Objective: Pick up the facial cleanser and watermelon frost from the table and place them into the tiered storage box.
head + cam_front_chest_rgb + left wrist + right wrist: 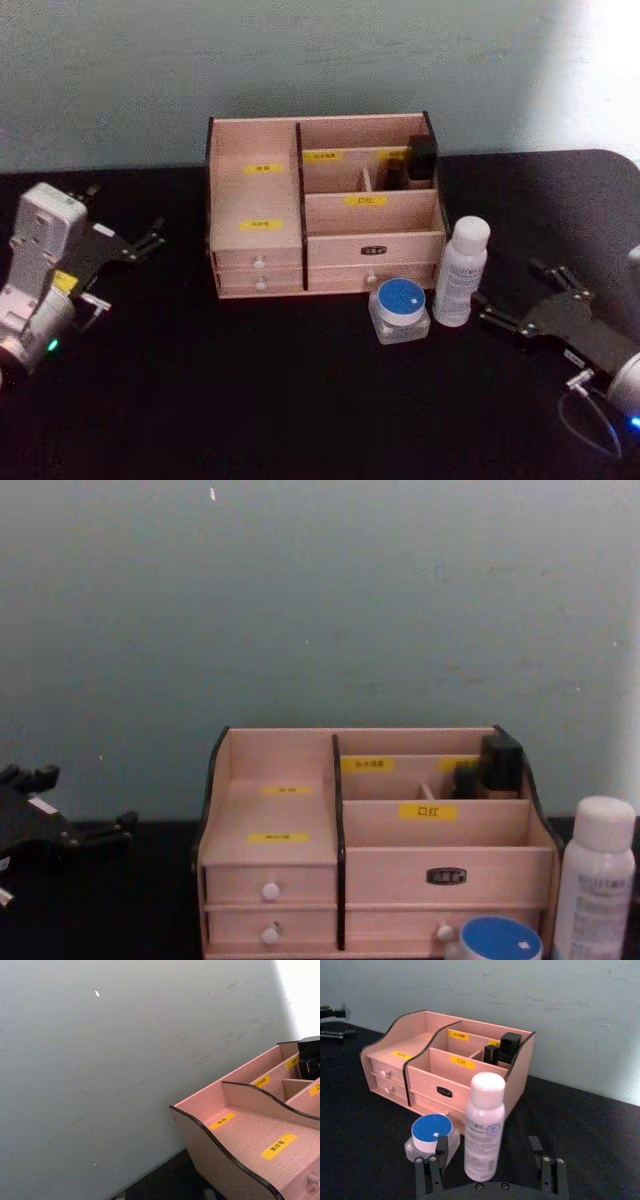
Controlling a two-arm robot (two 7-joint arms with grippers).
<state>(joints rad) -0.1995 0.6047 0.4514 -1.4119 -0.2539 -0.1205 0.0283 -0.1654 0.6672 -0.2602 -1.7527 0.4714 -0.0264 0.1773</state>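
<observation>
The facial cleanser point(460, 270), a tall white bottle, stands on the black table just in front of the tiered storage box point(255, 215), at its right end. Left of the bottle sits the watermelon frost point(400, 310), a squat jar with a blue lid. My right gripper point(515, 293) hovers open to the right of the bottle, not touching it. In the right wrist view its fingers point(441, 1147) frame the facial cleanser point(484, 1125), with the watermelon frost point(431, 1130) beside the left one. My left gripper point(135, 262) rests open at the far left, well away from the box.
Two black lipstick-like tubes point(420, 160) stand in the box's back right compartment. The box has small drawers with white knobs point(270, 890) along its front. A pale wall point(300, 600) rises right behind the table. Bare table lies in front of the box.
</observation>
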